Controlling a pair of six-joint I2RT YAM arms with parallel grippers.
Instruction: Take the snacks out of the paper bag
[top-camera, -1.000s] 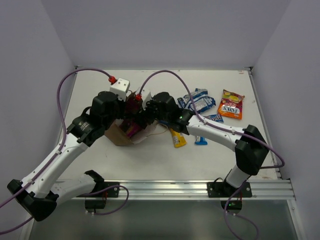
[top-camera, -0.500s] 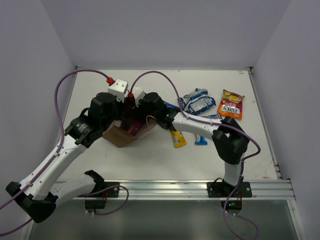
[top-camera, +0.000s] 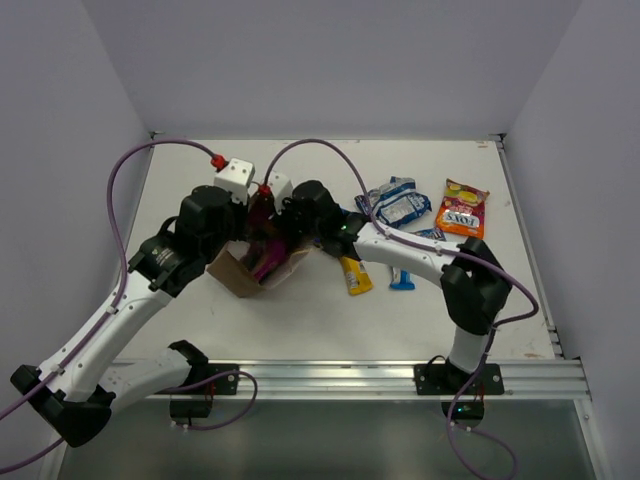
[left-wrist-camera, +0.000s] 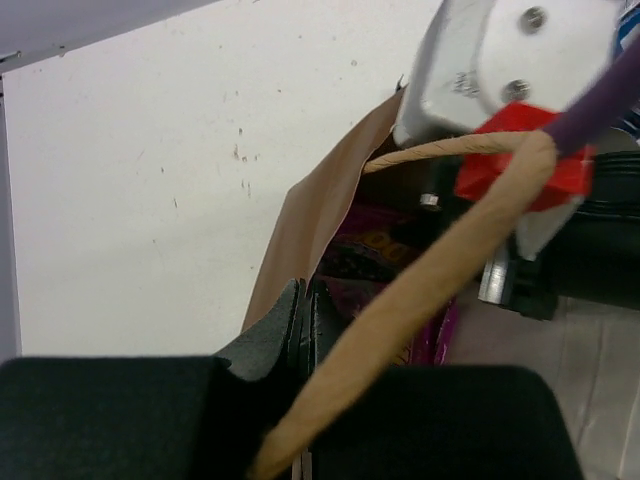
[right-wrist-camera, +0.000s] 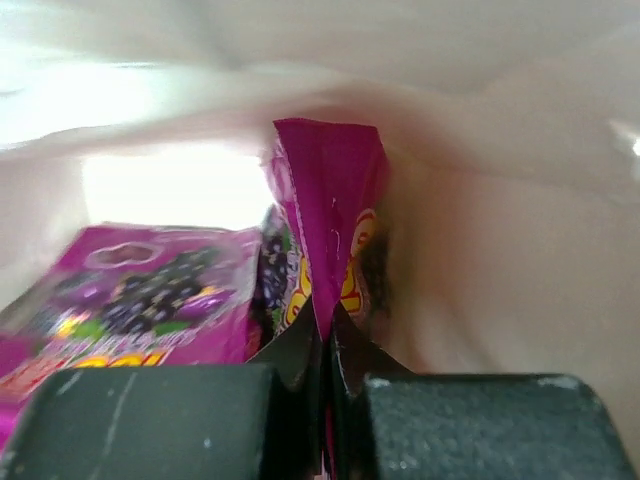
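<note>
The brown paper bag lies tilted at the table's middle left, its mouth toward the arms' wrists. My left gripper is shut on the bag's paper rim, and a pale loop handle crosses in front of it. My right gripper reaches inside the bag and is shut on the edge of an upright magenta pouch. A second magenta pouch lies to its left. From above, both grippers meet at the bag's mouth, where magenta shows.
Snacks lie on the table to the right of the bag: a blue-white packet, an orange-red packet, a yellow bar and two blue bars. The right forearm passes over them.
My right gripper has pushed further into the bag and closed on the magenta pouch. Its elbow has swung left. The left gripper has kept its hold on the bag's rim.
</note>
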